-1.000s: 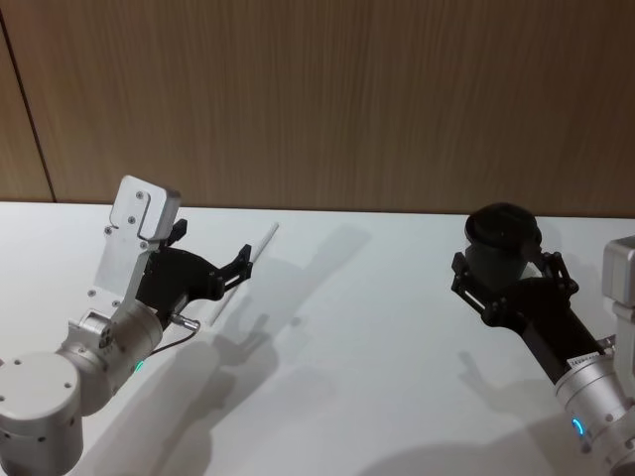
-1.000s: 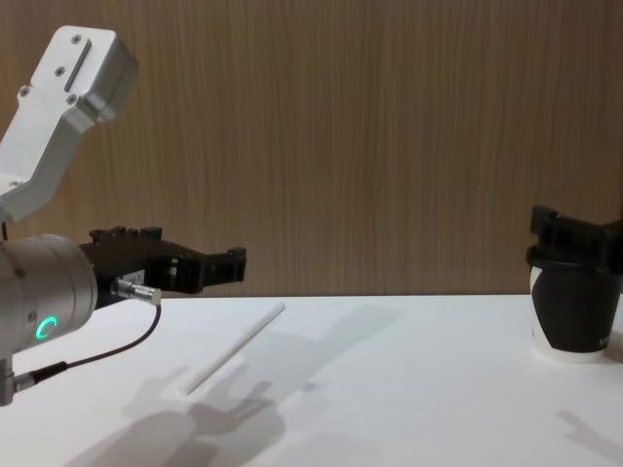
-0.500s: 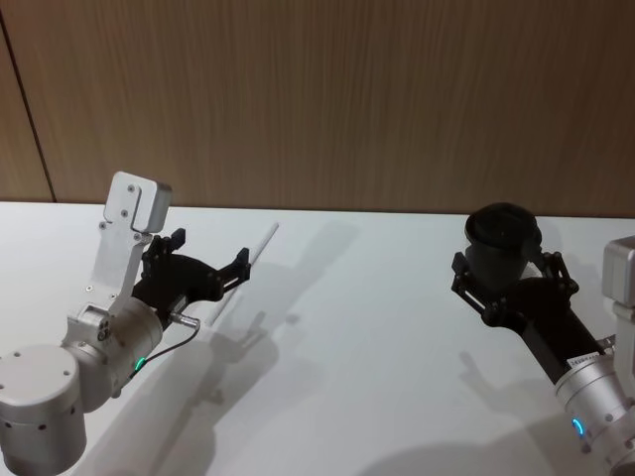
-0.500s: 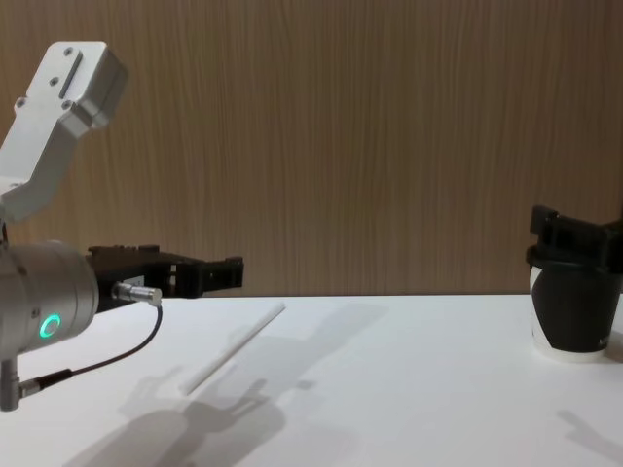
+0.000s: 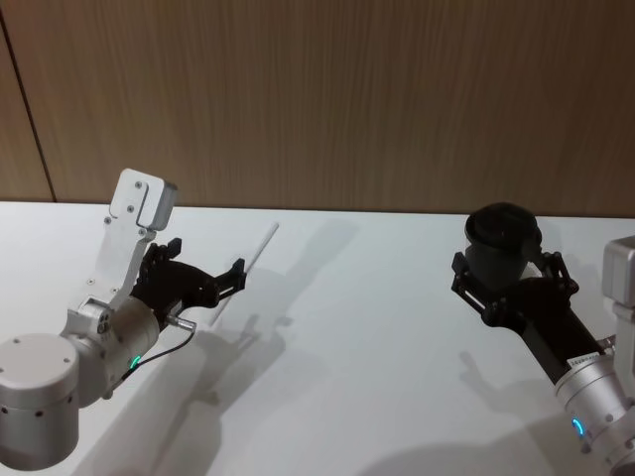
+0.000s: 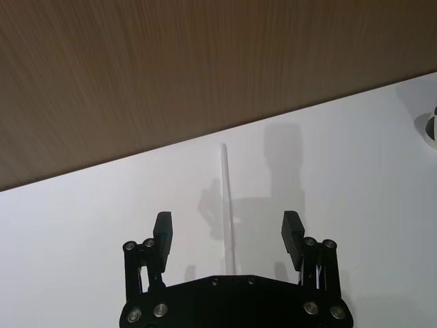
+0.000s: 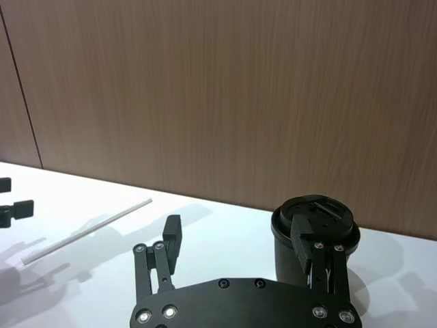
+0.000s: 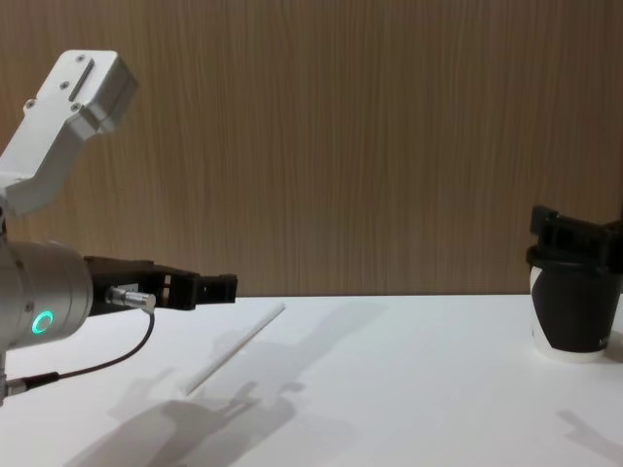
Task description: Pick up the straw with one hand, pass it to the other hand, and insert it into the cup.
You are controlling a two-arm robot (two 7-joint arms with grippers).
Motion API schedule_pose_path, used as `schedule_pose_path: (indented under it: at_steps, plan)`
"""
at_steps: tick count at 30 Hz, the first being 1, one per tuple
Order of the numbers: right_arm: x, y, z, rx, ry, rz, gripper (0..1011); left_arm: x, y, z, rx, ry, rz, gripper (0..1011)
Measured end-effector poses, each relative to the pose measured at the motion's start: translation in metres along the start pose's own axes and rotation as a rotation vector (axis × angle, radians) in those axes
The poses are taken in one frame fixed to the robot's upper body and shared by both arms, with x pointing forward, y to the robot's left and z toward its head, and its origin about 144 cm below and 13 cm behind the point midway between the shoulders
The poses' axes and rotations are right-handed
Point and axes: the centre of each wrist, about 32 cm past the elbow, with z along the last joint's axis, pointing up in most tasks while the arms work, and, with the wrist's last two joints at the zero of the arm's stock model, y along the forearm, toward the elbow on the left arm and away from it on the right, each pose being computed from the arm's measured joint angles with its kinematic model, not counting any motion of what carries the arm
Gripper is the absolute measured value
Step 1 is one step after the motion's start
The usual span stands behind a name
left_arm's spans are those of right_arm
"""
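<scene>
The thin white straw (image 5: 262,245) lies flat on the white table (image 5: 347,327), also seen in the chest view (image 8: 236,346) and the left wrist view (image 6: 226,191). My left gripper (image 5: 206,258) hovers open just above the straw's near end, and the left wrist view has the straw running out between its fingers (image 6: 162,229). The black lidded cup (image 5: 501,238) stands upright at the right (image 8: 572,311). My right gripper (image 5: 506,266) is open at the cup's near side, and one finger (image 7: 301,236) overlaps the cup (image 7: 321,212).
A wood-panelled wall (image 8: 370,146) rises directly behind the table's far edge. Bare white tabletop (image 8: 409,379) stretches between the straw and the cup.
My left gripper has dropped lower toward the table over the straw's near end, with its wrist turning a little. The straw, the cup and the right arm have not moved.
</scene>
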Motion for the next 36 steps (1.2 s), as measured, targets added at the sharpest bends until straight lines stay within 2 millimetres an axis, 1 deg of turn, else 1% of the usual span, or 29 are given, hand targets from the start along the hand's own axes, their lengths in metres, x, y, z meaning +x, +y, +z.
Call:
schedule_pose_path:
  at_steps: [8, 16, 27, 36]
  plan:
    - [0.0, 0.0, 0.0, 0.0, 0.0, 0.0, 1001, 0.001, -0.001, 0.005, 0.045, -0.015, 0.002, 1003]
    - [0.0, 0.0, 0.0, 0.0, 0.0, 0.0, 1001, 0.003, -0.006, 0.005, 0.073, -0.009, -0.01, 1003]
    - [0.0, 0.0, 0.0, 0.0, 0.0, 0.0, 1001, 0.002, -0.013, 0.0, 0.098, 0.0, -0.011, 1003]
    - [0.0, 0.0, 0.0, 0.0, 0.0, 0.0, 1001, -0.001, -0.02, -0.008, 0.107, 0.026, 0.002, 1003]
